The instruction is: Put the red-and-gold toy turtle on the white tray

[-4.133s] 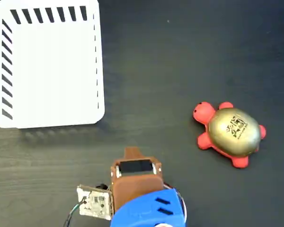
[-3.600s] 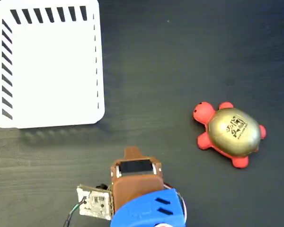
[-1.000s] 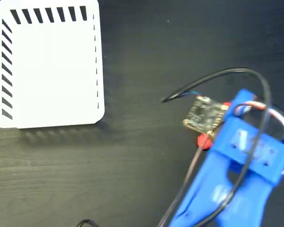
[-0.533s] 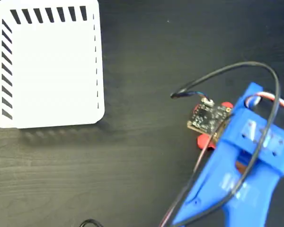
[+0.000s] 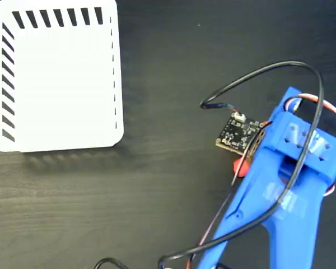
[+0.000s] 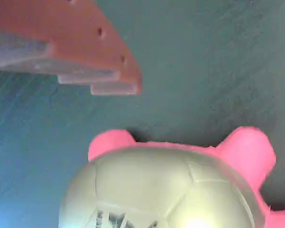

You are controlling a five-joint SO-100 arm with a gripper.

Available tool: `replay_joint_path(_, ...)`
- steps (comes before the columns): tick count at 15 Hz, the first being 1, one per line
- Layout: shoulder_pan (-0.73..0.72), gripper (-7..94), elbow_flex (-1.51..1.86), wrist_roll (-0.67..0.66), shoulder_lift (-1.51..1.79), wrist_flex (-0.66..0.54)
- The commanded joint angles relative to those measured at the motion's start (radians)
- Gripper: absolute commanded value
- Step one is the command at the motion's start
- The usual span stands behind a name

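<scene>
Wrist view: one orange finger (image 6: 92, 71) of the gripper reaches in from the upper left, its stepped tip hanging clear above the dark table (image 6: 204, 57). No second finger shows, so I cannot tell whether the fingers are spread or closed. Nothing is seen held against the finger.

Just below that finger lies the turtle (image 6: 166, 185), filling the lower part of the view. Its shiny domed shell faces the camera, with two pinkish-red legs poking out at the upper left and upper right, and a scrap of black print at the bottom edge. A gap of table separates the finger tip from the shell.

Fixed view: the blue arm (image 5: 280, 190) comes up from the bottom edge and covers the turtle (image 5: 240, 166) almost wholly; only a small red part shows at the arm's left side, on the right half of the table (image 5: 173, 185). A small circuit board (image 5: 236, 133) sits on the arm's upper left, with a black cable (image 5: 257, 75) looping over it. The gripper itself is hidden here.

The tray (image 5: 56, 78) lies flat in the upper left corner, well apart from the turtle and the arm, with nothing on it.
</scene>
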Motion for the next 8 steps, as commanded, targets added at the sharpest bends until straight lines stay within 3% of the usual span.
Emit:
replay_joint_path(1, -0.005, 73, -0.06, -0.005, 0.014, 0.018)
replay_joint_path(8, -0.005, 73, -0.067, -0.005, -0.1, -0.028)
